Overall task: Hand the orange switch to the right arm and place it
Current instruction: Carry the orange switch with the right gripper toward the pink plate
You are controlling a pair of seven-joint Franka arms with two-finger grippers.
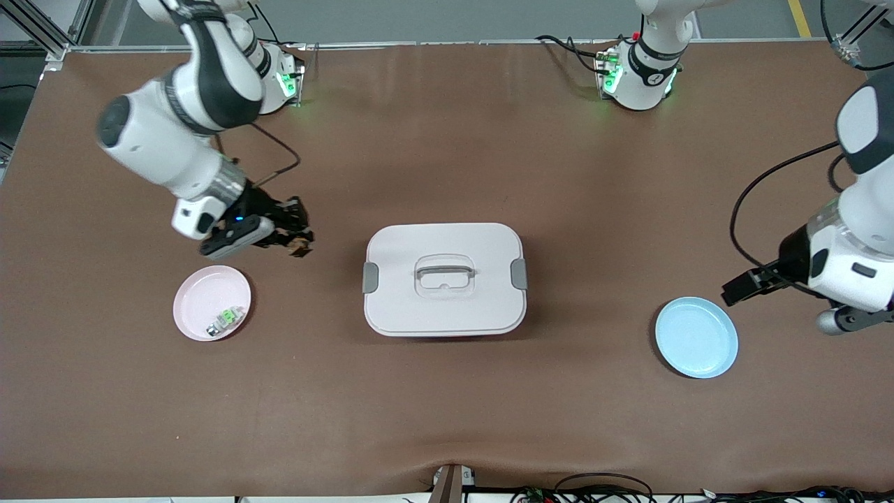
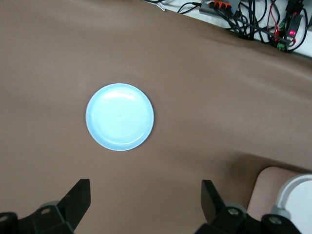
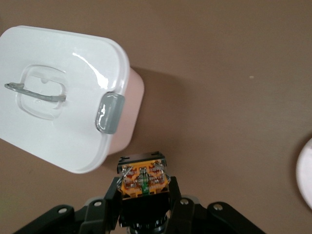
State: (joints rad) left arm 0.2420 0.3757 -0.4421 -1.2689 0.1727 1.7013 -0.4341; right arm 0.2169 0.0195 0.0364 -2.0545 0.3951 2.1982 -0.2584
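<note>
The orange switch (image 3: pixel 144 178), with a black body and an orange face with metal contacts, sits between the fingers of my right gripper (image 3: pixel 144 185), which is shut on it. In the front view that gripper (image 1: pixel 300 241) hangs over bare table between the pink plate (image 1: pixel 202 293) and the white box (image 1: pixel 445 279), with the switch (image 1: pixel 302 246) at its tip. My left gripper (image 2: pixel 145 197) is open with nothing in it. It hovers over the table beside the blue plate (image 2: pixel 120 117), at the left arm's end (image 1: pixel 735 289).
A pale switch with a green middle (image 1: pixel 225 320) lies on the pink plate. The white lidded box (image 3: pixel 58 97) with grey clasps stands mid-table. The blue plate (image 1: pixel 696 337) holds nothing. Cables run along the table edge nearest the front camera (image 2: pixel 253 19).
</note>
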